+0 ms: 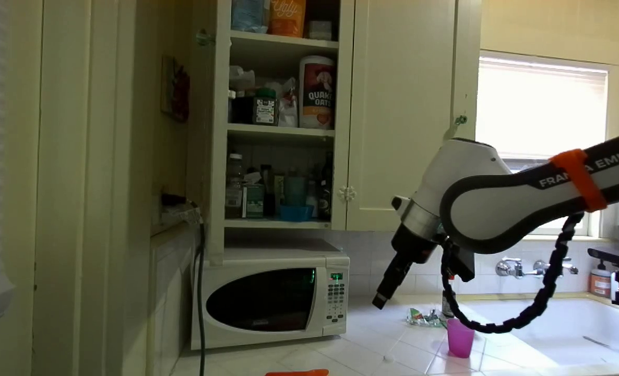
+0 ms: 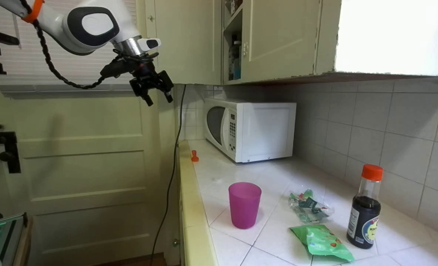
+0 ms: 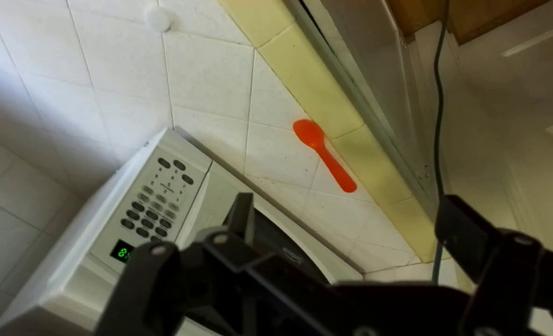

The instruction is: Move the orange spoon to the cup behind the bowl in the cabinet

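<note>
Currently w/ nothing in its grasp, the gripper (image 2: 158, 99) hangs in midair out in front of the microwave (image 1: 260, 303), its black fingers (image 3: 242, 214) spread wide, as seen in the wrist view. The orange spoon (image 3: 327, 153), well apart from the fingertips, lies flat on the white-tile counter (image 3: 206, 84) in front of the microwave, just beside the yellow trim (image 3: 316, 86), scoop end twd the keypad (image 1: 335, 302) side.

Directly above the microwave, the open cabinet (image 1: 345, 94) has its lowest shelf (image 1: 275, 224) packed: a blue bowl (image 1: 296, 213) w/ a teal cup (image 1: 295, 190) behind it, plus a green box (image 1: 255, 201) & a dark btl (image 1: 325, 185). Dim light; can't tell if bowl & cup touch. Higher over the microwave, an oats canister (image 1: 317, 99) stands upright nr a green-lidded jar (image 1: 265, 108); an orange bag (image 1: 287, 22) sits one shelf up from those.

On the counter past the keypad side of the microwave, & well apart from it: an upright magenta cup (image 2: 245, 205), seen in both exterior views, w/ a crinkled clear pkt (image 2: 309, 208) nr. In an exterior view, a green pkt (image 2: 322, 242) lies just beside a red-capped btl (image 2: 365, 210) of dark liquid, label partly legible. Same side of the microwave, a small white disc (image 3: 157, 18), too plain to ID. Farther off that side, the white sink (image 1: 528, 339). Opposite side: a dark cord (image 1: 201, 303), hanging. Green digits glow on the microwave's display (image 3: 121, 251).
</note>
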### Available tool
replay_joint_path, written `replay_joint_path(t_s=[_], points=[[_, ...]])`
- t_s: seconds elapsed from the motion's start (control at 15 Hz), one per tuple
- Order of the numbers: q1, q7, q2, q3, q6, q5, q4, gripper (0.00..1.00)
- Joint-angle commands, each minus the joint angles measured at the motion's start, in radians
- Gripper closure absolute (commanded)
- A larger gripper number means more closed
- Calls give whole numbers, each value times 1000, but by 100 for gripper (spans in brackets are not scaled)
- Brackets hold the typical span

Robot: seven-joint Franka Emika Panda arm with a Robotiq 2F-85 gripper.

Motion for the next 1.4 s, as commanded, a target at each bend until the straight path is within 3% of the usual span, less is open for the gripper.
replay_joint_path(t_s=[0.0,0.33,0.47,0.87,0.93,1.27,1.33], points=[[90,-240,92,-97,-1,48,82,0],[218,-547,215,-168,-54,251,191,0],[204,-551,289,-122,-56,300,236,0],[101,-321,502,29,20,265,354,0],[96,-387,430,36,0,279,303,0],[53,-317,547,68,-2,235,384,0],[44,-355,576,74,-1,241,404,0]])
